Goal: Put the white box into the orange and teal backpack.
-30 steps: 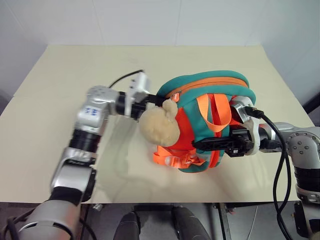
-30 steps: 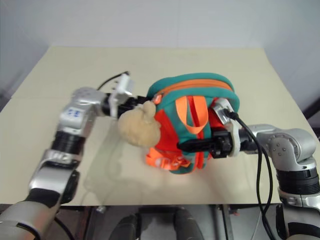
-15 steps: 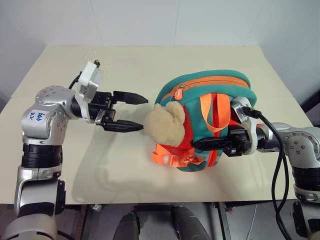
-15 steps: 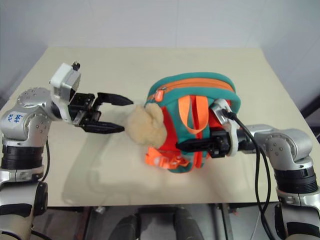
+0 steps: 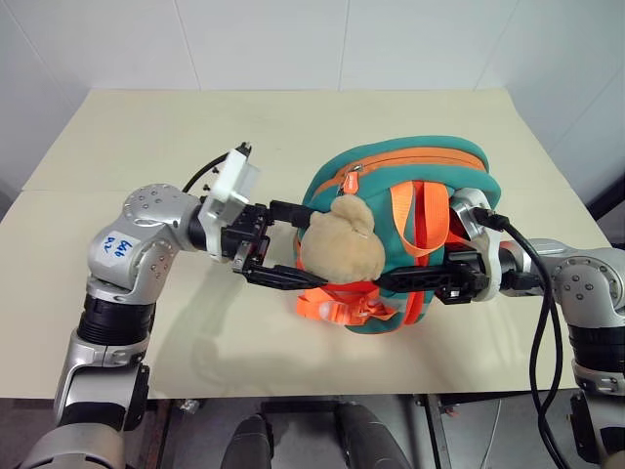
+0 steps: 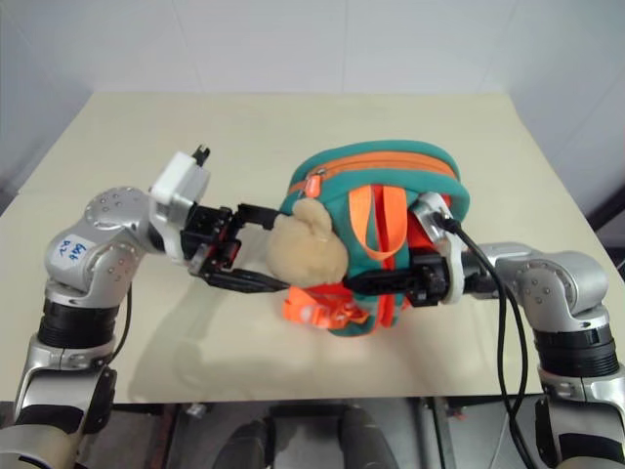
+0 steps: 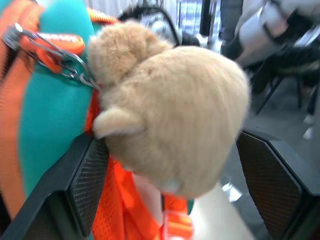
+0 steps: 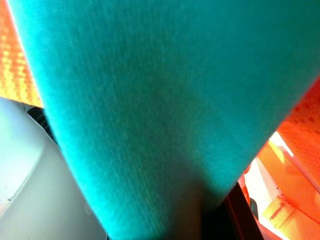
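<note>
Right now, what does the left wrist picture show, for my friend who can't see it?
A tan plush toy sits between the two open black fingers of the left end effector. Behind it is the orange and teal backpack, where a metal clip hangs off an orange tab.

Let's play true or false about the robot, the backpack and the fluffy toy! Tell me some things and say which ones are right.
1. The left hand is open, one finger on each side of the plush toy. True.
2. The orange and teal backpack lies on the floor. False: it sits on the table.
3. The right hand is shut on a backpack strap. True.
4. The plush toy is blue. False: it is tan.
5. The backpack's zipper gapes wide open. False: it looks closed.
</note>
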Action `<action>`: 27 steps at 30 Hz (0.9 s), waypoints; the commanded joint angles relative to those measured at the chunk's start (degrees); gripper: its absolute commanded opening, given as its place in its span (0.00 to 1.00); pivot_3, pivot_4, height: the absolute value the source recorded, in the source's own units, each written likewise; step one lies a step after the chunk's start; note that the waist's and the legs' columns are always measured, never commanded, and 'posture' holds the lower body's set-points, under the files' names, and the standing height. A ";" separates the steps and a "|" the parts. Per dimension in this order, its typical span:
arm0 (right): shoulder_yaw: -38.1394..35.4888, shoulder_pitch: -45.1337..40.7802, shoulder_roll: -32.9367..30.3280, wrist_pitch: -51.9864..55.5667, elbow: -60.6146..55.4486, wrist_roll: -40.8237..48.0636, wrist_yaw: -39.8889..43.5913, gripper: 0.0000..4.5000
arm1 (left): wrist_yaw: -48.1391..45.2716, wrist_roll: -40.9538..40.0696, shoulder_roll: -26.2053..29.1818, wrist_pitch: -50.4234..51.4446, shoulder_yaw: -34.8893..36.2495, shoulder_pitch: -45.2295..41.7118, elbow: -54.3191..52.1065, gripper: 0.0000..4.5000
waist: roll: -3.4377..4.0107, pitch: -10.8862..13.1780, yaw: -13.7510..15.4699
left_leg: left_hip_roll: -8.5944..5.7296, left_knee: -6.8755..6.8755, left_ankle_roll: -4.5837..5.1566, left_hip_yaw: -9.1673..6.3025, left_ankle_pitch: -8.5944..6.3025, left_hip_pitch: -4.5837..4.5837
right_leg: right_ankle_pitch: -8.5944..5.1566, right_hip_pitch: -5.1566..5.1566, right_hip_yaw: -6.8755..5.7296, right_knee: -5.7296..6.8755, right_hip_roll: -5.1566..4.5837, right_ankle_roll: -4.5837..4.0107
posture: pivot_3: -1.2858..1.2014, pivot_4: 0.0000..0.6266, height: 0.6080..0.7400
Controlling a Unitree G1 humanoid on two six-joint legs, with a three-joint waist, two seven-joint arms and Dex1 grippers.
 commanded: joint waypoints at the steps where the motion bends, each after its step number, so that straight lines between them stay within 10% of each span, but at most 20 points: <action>1: 0.01 -0.20 0.46 -0.16 -1.25 0.83 -0.14 0.00 | 2.81 3.74 -1.53 -4.39 -1.39 -1.22 1.88 0.87 | 0.00 0.00 0.00 | 0.00 0.01 0.00 0.00 0.00 0.00 | 0.00 0.00 0.00 0.00 0.00 0.00 | 0.52 0.24 1.00; 13: -0.70 0.75 0.48 -0.18 -1.86 1.18 -1.11 0.00 | 4.53 -1.92 -1.38 -0.61 3.45 -2.25 1.26 0.21 | 0.00 0.00 -0.05 | 0.00 -0.01 0.00 0.00 0.00 0.00 | 0.01 0.00 0.01 -0.01 0.00 0.01 | 0.52 0.24 1.00; 27: -1.95 2.13 0.43 -0.01 -2.85 2.34 -2.97 0.00 | -9.38 -0.34 19.49 7.09 4.82 -2.69 23.54 0.16 | 0.01 0.00 -0.24 | 0.02 -0.11 0.01 0.03 0.00 0.03 | -0.03 -0.02 0.00 -0.06 0.03 -0.05 | 0.52 0.24 1.00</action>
